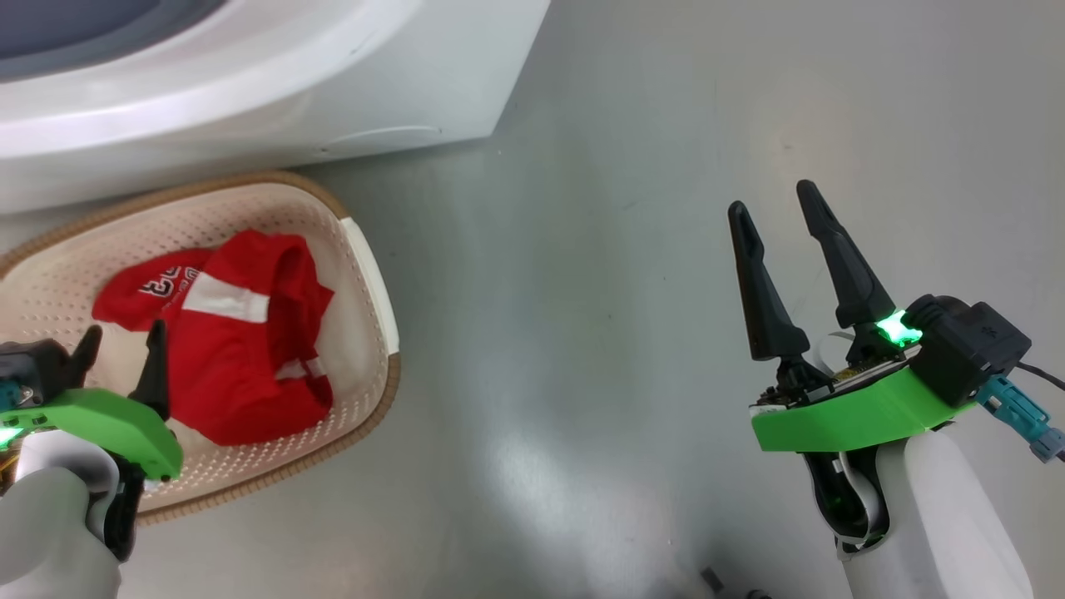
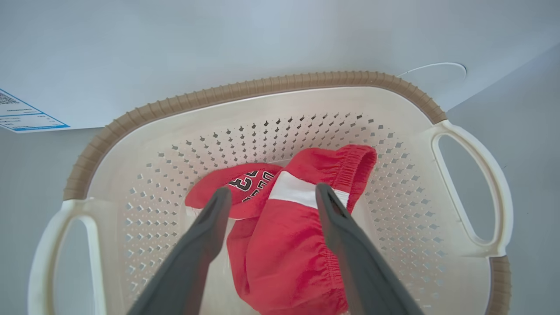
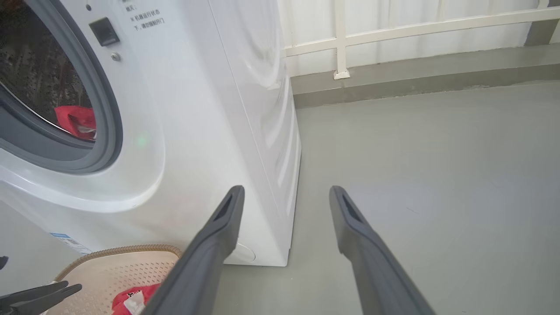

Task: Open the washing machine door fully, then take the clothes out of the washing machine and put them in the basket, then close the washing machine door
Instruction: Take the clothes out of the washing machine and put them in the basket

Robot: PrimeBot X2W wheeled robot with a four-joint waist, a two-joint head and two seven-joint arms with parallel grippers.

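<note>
A cream-white perforated plastic basket (image 1: pixel 50 283) with a brown woven-look rim and white side handles stands on the grey floor (image 1: pixel 582 333), right against the foot of the big white front-loading washing machine (image 3: pixel 197 109). In the basket lies one crumpled bright red garment (image 1: pixel 241 349) with a white panel and dark lettering, near the middle of its bottom. The left gripper (image 1: pixel 123 333) hangs over the basket above this garment, its two dark fingers spread apart with nothing pinched between them. Above the basket, inside the washer's grey rubber gasket (image 3: pixel 105 131), a second red piece of clothing (image 3: pixel 76 120) rests at the lip of the perforated steel drum (image 3: pixel 39 74). The right gripper (image 1: pixel 772 200) is well to the right of the basket over bare floor, its fingers also spread and empty.
</note>
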